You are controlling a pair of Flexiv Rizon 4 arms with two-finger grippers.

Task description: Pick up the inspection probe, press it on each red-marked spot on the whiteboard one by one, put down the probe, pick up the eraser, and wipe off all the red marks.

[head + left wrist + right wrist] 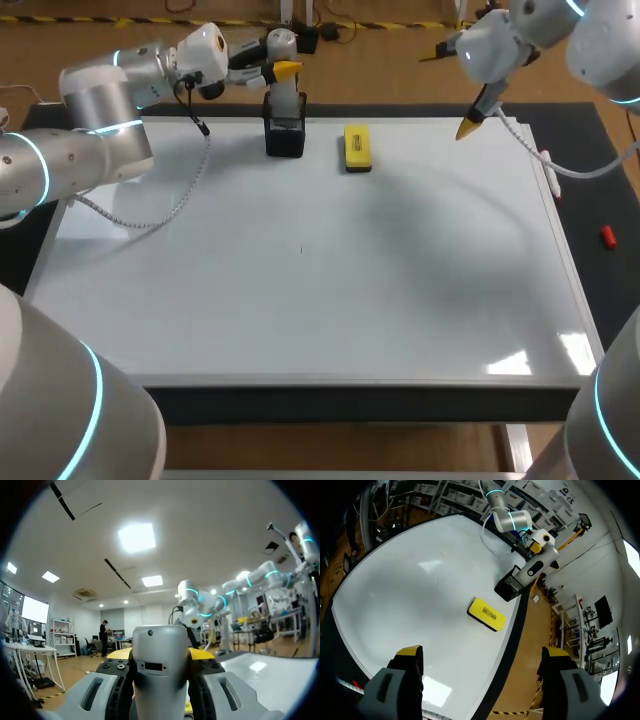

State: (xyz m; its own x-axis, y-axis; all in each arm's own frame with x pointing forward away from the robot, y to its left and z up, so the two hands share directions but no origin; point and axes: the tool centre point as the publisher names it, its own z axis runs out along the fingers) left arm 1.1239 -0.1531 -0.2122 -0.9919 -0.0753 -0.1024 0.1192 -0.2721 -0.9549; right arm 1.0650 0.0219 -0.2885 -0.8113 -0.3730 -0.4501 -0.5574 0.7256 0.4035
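The inspection probe (284,92), a silver cylinder, stands upright in a black holder (285,137) at the whiteboard's (300,300) far edge. My left gripper (276,68) is shut on the probe's upper part. In the left wrist view the probe (160,665) fills the gap between the left gripper's (160,656) fingers. The yellow eraser (357,147) lies flat on the board just right of the holder. My right gripper (456,88) hangs open and empty above the far right corner. In the right wrist view the eraser (486,614) and the probe (538,564) lie ahead of the open right gripper (482,654). No red marks show on the board.
A tiny dark speck (300,250) sits near the board's middle. A white pen (548,172) lies along the board's right edge, and a small red object (607,237) rests on the dark mat beyond it. The left arm's cable (180,195) droops onto the board's far left.
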